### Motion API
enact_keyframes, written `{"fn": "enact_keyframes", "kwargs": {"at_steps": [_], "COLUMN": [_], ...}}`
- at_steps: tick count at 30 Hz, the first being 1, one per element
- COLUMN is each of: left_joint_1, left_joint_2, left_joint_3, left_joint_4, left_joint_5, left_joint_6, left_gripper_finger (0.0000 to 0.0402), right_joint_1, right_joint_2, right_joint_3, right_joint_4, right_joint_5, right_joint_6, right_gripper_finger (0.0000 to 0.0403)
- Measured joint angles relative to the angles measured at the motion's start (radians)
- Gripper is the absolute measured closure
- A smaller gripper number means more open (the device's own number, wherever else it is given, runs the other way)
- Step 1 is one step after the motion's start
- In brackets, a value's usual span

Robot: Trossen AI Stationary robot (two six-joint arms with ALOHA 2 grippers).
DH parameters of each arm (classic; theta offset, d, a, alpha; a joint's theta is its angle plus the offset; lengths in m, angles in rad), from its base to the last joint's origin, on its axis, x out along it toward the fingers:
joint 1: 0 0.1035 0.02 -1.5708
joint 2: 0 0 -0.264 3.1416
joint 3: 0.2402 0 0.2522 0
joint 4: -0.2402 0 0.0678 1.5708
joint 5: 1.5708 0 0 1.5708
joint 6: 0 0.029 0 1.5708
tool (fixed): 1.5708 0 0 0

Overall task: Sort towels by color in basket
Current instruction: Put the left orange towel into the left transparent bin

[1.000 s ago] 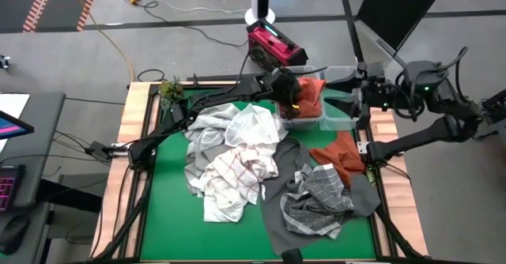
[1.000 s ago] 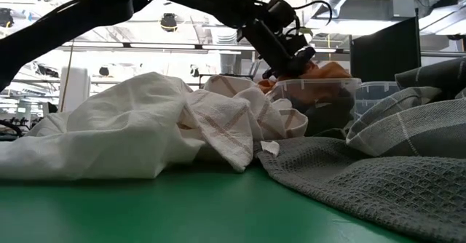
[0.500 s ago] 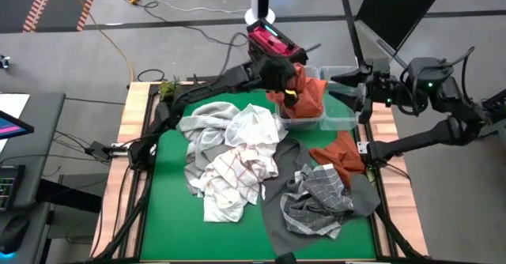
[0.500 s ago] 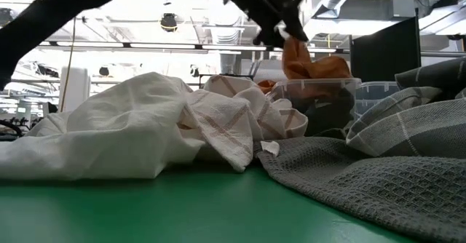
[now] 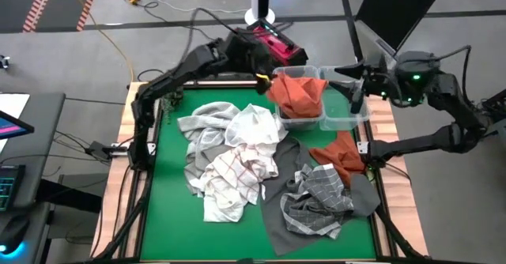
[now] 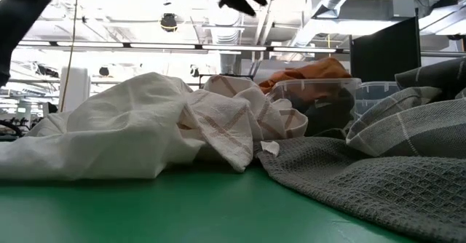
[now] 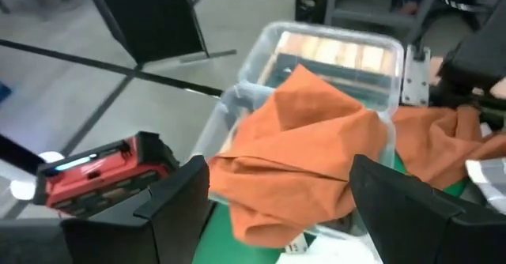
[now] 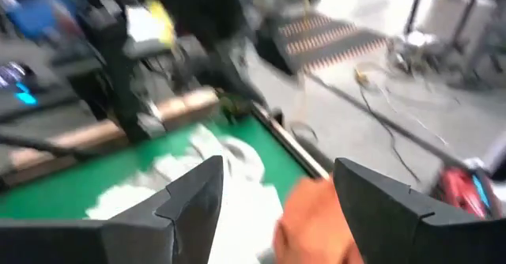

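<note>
One rust-orange towel heaped in the clear bin, left gripper apparently released above.

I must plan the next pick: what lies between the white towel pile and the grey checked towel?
In the high view, a dark grey towel lies between the white towel pile and the grey checked towel.

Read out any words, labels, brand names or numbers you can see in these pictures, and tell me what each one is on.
No text can be read in any view.
The red and black device on the floor behind the table carries no legible brand or label.
The clear bins, the rust-orange towel and the white towel with red check lines show no print.
The screen at the left edge is too small to read.
</note>
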Motion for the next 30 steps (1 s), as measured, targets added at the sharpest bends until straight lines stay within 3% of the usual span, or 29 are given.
{"fn": "enact_keyframes", "kwargs": {"at_steps": [10,20,25,30], "left_joint_1": [0.008,-0.002,-0.002,-0.002], "left_joint_2": [-0.161,-0.277,-0.320,-0.354], "left_joint_3": [0.000,0.000,0.000,0.000], "left_joint_4": [-0.018,-0.074,-0.135,-0.216], "left_joint_5": [-0.058,-0.083,-0.119,-0.151], "left_joint_6": [-0.017,-0.040,-0.036,-0.026], "left_gripper_finger": [0.0108,0.0108,0.0108,0.0108], "right_joint_1": [-0.150,-0.331,-0.366,-0.347], "right_joint_2": [0.213,0.523,0.731,0.903], "right_joint_3": [-0.103,-0.137,-0.137,-0.137], "right_joint_4": [-0.035,-0.018,0.001,0.003], "right_joint_5": [-0.001,-0.008,-0.008,-0.008], "right_joint_6": [-0.110,-0.384,-0.527,-0.583], "right_gripper_finger": [0.0133,0.0133,0.0137,0.0168]}}
